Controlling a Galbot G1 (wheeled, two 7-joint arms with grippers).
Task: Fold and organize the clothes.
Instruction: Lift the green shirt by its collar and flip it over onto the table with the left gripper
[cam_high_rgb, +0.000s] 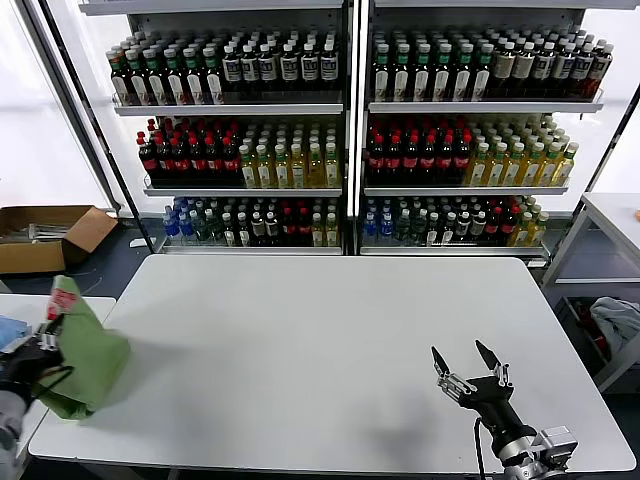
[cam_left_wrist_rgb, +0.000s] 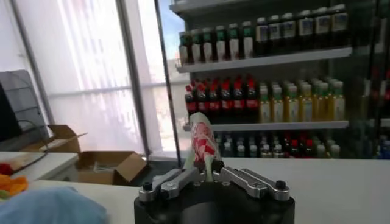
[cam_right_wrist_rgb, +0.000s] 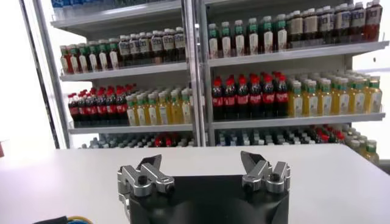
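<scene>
right, from the head view i see my left end effector (cam_high_rgb: 45, 338) at the near left corner of the white surface (cam_high_rgb: 320, 360), clamped shut on the light green polo shirt (cam_high_rgb: 88, 362). the shirt hangs in a bunched mass from the grip, over the surface's left edge, with its lower folds at or just above the corner; i cannot tell whether they touch. a strip of fabric carrying the red-and-white logo (cam_high_rgb: 63, 299) sticks up above the grip. in the left wrist view the same printed strip rises upright from between the closed fingers (cam_left_wrist_rgb: 183, 180), and the jaws sit pressed together around it. my right end effector (cam_high_rgb: 467, 367) is over the near right part of the surface, well apart from the shirt, with its two fingers spread wide and nothing between them; the right wrist view shows the same gap, with both fingers (cam_right_wrist_rgb: 145, 176) standing apart over bare white surface. beyond the surface stand shelves of bottles (cam_high_rgb: 340, 130). a cardboard box (cam_high_rgb: 45, 236) lies on the floor to the far left, and a blue cloth (cam_left_wrist_rgb: 52, 207) shows near the left arm, on a side table beside the main surface.
</scene>
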